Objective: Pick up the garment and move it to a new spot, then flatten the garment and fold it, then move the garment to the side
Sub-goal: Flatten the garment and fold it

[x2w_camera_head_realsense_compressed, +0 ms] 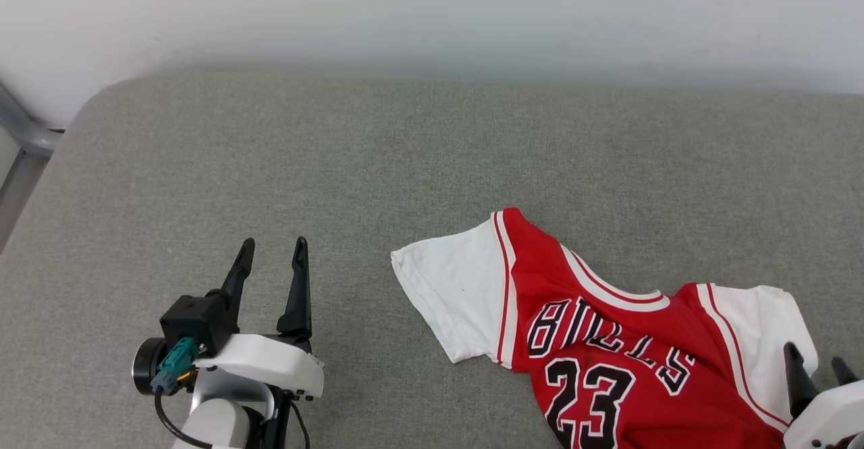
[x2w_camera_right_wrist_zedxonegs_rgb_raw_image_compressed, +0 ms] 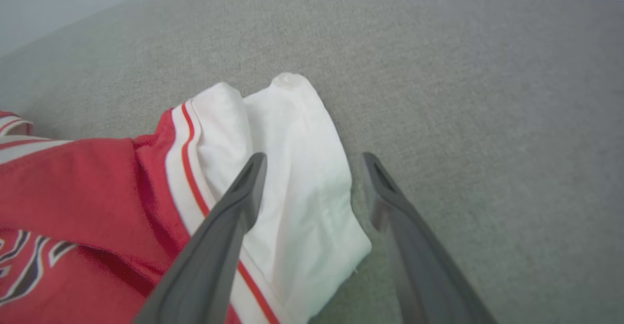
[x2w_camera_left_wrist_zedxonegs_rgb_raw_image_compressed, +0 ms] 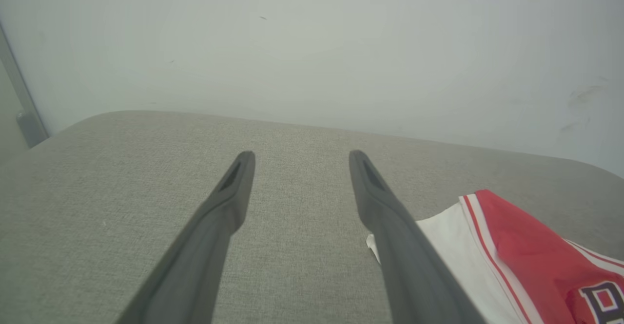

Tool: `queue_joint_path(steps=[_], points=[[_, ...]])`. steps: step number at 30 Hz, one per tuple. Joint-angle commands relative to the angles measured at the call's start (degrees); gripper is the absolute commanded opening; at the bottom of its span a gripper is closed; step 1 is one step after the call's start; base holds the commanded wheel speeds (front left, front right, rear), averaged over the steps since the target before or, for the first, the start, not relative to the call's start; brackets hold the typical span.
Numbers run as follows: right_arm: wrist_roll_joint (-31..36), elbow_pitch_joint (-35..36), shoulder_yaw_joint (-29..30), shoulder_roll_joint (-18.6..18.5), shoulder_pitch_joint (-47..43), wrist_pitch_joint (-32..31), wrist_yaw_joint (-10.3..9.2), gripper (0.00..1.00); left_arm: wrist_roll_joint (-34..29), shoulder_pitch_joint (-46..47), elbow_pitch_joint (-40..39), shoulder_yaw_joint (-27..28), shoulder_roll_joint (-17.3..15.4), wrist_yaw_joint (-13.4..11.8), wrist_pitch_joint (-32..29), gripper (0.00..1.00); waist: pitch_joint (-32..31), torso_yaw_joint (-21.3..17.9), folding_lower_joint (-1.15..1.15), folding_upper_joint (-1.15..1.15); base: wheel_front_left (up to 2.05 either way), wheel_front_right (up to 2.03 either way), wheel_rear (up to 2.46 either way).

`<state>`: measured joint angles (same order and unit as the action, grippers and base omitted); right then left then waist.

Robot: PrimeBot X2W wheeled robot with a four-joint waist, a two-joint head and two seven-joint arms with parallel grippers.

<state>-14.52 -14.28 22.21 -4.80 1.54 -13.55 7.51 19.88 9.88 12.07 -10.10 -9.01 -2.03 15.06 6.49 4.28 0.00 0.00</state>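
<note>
Two sets of jaws, both spread and holding nothing: the left gripper (x2w_camera_head_realsense_compressed: 274,243) hovers over the bare grey cushion (x2w_camera_head_realsense_compressed: 405,152), and the right gripper (x2w_camera_right_wrist_zedxonegs_rgb_raw_image_compressed: 314,157) is poised at a sleeve. The red Bulls jersey (x2w_camera_head_realsense_compressed: 607,341) lies face up and rumpled, off to the right of the left jaws, with its nearer white sleeve (x2w_camera_head_realsense_compressed: 452,300) beside them but clear. Its other white sleeve (x2w_camera_right_wrist_zedxonegs_rgb_raw_image_compressed: 292,168) sits ahead of and between the right jaws, bunched in a fold; I cannot tell whether they touch it. Black, white-edged lettering reads "BULLS" over "23". The knit looks thin and limp, probably light and a little slick. It should sag from any single pinch, so a striped shoulder seam on each side looks the safest hold.
</note>
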Motion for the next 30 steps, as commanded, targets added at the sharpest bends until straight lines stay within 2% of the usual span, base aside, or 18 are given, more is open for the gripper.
queue_joint_path(steps=[1, 9, 16, 21, 25, 30], points=[[1.2, 1.2, -0.3, 0.5, 0.7, 2.3, -0.03, 1.0, -0.2, -0.6, 0.3, 0.0, -0.3, -0.1, 0.0, 1.0, -0.9, -0.1, 0.0, 0.0, 0.0, 0.0, 0.0], [6.8, 10.0, -6.0, 1.2, -1.7, 10.8, -0.04, 1.0, 0.4, -2.1, 0.8, -0.2, -0.9, -0.6, -1.0, 1.0, -4.3, -0.5, 0.0, 0.0, 0.0, 0.0, 0.0], [9.4, 17.3, -12.1, 1.6, -3.8, 13.6, -0.04, 1.0, 0.3, -2.9, 0.4, -0.3, -1.7, -1.1, -2.1, 1.0, -5.5, -1.5, 0.0, 0.0, 0.0, 0.0, 0.0], [9.8, 22.8, -16.1, 1.9, -6.0, 13.3, -0.04, 1.0, 0.0, -2.0, 0.5, -1.1, -2.6, -0.6, -4.1, 1.0, -5.5, -2.7, 0.0, 0.0, 0.0, 0.0, 0.0], [8.3, 26.6, -18.2, 1.9, -7.6, 12.5, -0.04, 1.0, 0.7, 0.1, 1.7, -2.7, -3.0, 0.6, -9.2, 1.0, -4.8, -4.1, 0.0, 0.0, 0.0, 0.0, 0.0], [6.6, 28.7, -19.7, 1.9, -7.9, 11.7, -0.04, 1.0, 2.5, 4.6, 4.0, -5.5, -3.5, 3.4, -20.2, 1.0, -2.7, -6.6, 0.0, 0.0, 0.0, 0.0, 0.0]])
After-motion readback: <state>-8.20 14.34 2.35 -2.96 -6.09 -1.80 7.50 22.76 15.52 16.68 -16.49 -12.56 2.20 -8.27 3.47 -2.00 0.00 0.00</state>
